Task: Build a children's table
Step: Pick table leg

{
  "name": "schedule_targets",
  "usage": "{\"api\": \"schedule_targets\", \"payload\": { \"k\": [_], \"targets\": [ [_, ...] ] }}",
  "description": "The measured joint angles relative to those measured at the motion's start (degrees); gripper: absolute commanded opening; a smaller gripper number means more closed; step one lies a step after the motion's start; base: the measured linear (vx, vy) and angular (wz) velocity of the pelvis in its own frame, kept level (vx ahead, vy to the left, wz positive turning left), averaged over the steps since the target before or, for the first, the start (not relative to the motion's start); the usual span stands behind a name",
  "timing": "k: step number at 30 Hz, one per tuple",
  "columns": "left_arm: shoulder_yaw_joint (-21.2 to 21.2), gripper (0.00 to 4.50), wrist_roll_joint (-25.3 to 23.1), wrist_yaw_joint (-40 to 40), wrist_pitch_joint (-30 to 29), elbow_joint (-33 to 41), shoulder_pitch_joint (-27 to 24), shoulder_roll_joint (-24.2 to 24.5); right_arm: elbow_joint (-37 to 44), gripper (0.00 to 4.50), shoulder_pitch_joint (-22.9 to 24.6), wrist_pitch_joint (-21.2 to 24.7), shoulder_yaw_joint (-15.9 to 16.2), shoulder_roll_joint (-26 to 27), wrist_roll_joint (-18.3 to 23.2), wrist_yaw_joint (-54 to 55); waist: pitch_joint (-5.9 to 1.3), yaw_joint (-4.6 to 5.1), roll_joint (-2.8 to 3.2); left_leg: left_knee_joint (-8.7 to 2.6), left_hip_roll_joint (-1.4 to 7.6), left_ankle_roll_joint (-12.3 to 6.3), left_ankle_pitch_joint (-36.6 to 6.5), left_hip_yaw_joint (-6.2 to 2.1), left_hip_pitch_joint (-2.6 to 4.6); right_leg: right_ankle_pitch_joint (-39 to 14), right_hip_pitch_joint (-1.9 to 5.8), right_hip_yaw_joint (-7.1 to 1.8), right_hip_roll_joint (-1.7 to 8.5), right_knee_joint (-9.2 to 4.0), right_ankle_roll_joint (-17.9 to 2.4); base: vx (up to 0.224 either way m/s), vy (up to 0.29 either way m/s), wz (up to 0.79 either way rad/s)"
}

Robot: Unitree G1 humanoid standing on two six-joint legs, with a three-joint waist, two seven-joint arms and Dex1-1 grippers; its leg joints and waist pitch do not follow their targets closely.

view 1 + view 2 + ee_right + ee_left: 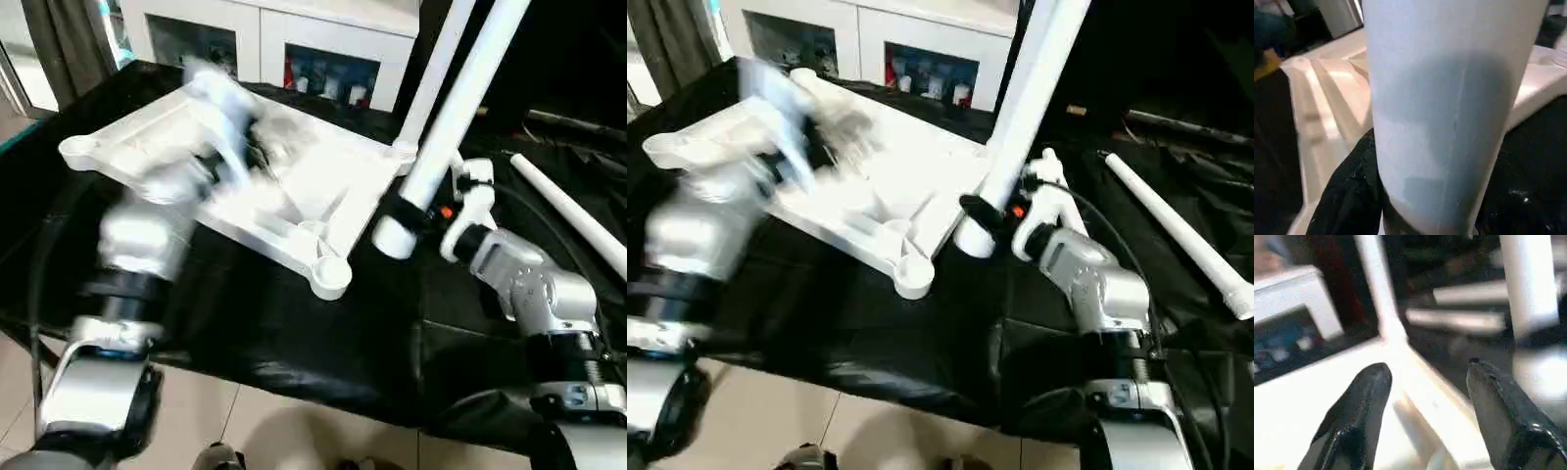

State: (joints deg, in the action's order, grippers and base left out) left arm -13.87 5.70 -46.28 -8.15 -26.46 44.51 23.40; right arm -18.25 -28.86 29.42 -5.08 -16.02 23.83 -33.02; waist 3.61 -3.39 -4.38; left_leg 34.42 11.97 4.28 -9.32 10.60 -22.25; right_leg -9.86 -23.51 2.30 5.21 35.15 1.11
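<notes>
Left eye view: looking at the white top panel flipped underside-up on the black-draped tabletop, sitting skewed across it. Got one standing leg that looks planted in the far corner socket. Got the right gripper with jaws clamped round the held leg close to its lower end, hanging tilted just beside the near corner socket, not in it yet. Also spotting a spare leg lying further right on the cloth, well apart from the panel.

Right eye view: same layout, nothing extra worth adding.

Left wrist view: left gripper with jaws wide apart, gripping nothing, hovering over the panel near its raised rim.

Right wrist view: held leg right up close, one black finger hugging its side, panel ribs behind.

Guessing the step in hand = seating that second leg. Tips for doing it well:
- bring the tube upright first, no jamming it in at a slant
- centre the lower end over the near socket before pushing down
- pin the panel flat with the left gripper to stop it sliding on the cloth
- keep clear of the standing leg while swinging over
- keep the clamp tight till fully seated, then let go
</notes>
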Motion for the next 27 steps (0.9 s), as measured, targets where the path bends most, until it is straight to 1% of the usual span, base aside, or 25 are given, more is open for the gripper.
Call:
{"api": "schedule_targets", "payload": {
  "k": [1,2,5,8,12,16,19,21,24,25,27],
  "targets": [
    [-2.3,2.87,-2.5,-1.5,1.6,-1.7,0.0,1.3,0.0,1.91,0.6,-0.7,0.4,-0.1,-0.2,0.0,0.0,0.23,0.02,-0.01,0.0,0.0,0.0,0.0,0.05,0.0,0.0,-0.05,-0.02,0.01,0.0,0.0,0.0,0.0],
    [-3.7,2.87,-4.5,-2.6,2.7,-3.6,-0.2,1.9,0.0,1.91,1.4,-1.0,0.7,-0.1,-0.9,0.0,0.02,0.41,0.04,-0.01,0.0,0.0,0.0,0.0,0.01,0.0,-0.05,-0.06,-0.03,0.05,0.0,0.0,0.0,0.0],
    [-7.6,2.87,-8.4,-7.0,3.8,-6.9,-0.3,3.9,0.0,1.91,2.1,-2.2,1.5,-0.1,-2.3,0.1,0.03,0.51,0.05,-0.01,0.01,0.01,0.0,0.04,-0.01,0.0,-0.14,-0.09,-0.02,0.13,0.0,0.0,0.0,0.0],
    [-9.4,2.87,-10.9,-9.3,4.5,-9.4,0.0,5.4,0.1,1.91,2.3,-3.0,1.8,-0.2,-2.9,0.1,0.03,0.37,0.05,0.0,0.03,0.01,0.0,0.04,0.0,0.0,-0.15,-0.08,0.0,0.18,-0.1,0.0,0.0,0.0],
    [-10.9,2.87,-12.3,-10.6,5.4,-11.9,1.2,6.2,0.2,1.91,2.4,-3.4,2.2,-0.1,-3.6,0.1,0.03,0.01,0.05,0.0,0.02,0.01,0.0,0.04,0.0,0.1,-0.14,-0.07,0.04,0.19,-0.1,0.0,0.0,0.0],
    [-11.2,2.87,-13.4,-12.3,7.1,-15.3,2.8,6.3,0.2,1.91,2.7,-4.2,2.4,-0.1,-3.9,0.0,0.03,-0.12,0.05,0.01,0.01,0.02,0.0,0.04,0.0,0.1,-0.12,-0.08,0.05,0.19,-0.2,0.0,0.0,0.0],
    [-11.2,2.87,-14.6,-11.5,9.3,-18.5,4.2,4.6,0.7,1.91,3.5,-4.7,3.2,-0.1,-3.9,-1.3,0.02,-0.2,0.04,0.01,0.01,0.01,0.0,0.04,-0.01,0.1,-0.11,-0.06,0.06,0.18,-0.2,0.0,0.0,0.0],
    [-11.4,2.87,-15.0,-10.7,10.7,-21.0,4.7,2.9,2.6,1.91,4.6,-4.6,4.2,0.3,-3.4,-3.5,0.02,-0.17,0.04,0.01,0.01,0.01,0.0,0.03,-0.01,0.1,-0.12,-0.07,0.06,0.18,-0.2,0.0,0.0,0.0],
    [-11.6,2.87,-15.1,-10.4,11.3,-23.8,5.3,1.3,4.5,1.91,4.8,-4.5,5.5,0.1,-3.2,-5.6,0.02,-0.13,0.04,0.02,0.01,0.01,0.0,0.03,-0.01,0.1,-0.13,-0.07,0.06,0.18,-0.2,0.0,0.0,0.0],
    [-11.6,2.69,-15.1,-10.4,11.3,-24.5,5.6,1.1,4.7,1.91,4.8,-4.5,5.6,0.1,-3.2,-6.0,0.02,-0.14,0.04,0.01,0.01,0.01,0.0,0.03,-0.01,0.1,-0.13,-0.06,0.06,0.19,-0.2,0.0,0.0,0.0],
    [-11.7,2.52,-15.5,-10.6,11.9,-26.7,6.7,0.5,4.7,1.91,4.9,-4.5,5.6,0.0,-3.2,-6.2,0.02,-0.16,0.05,0.01,0.01,0.01,0.0,0.03,0.0,0.1,-0.13,-0.06,0.06,0.19,-0.2,0.0,0.0,0.0]
  ]
}}
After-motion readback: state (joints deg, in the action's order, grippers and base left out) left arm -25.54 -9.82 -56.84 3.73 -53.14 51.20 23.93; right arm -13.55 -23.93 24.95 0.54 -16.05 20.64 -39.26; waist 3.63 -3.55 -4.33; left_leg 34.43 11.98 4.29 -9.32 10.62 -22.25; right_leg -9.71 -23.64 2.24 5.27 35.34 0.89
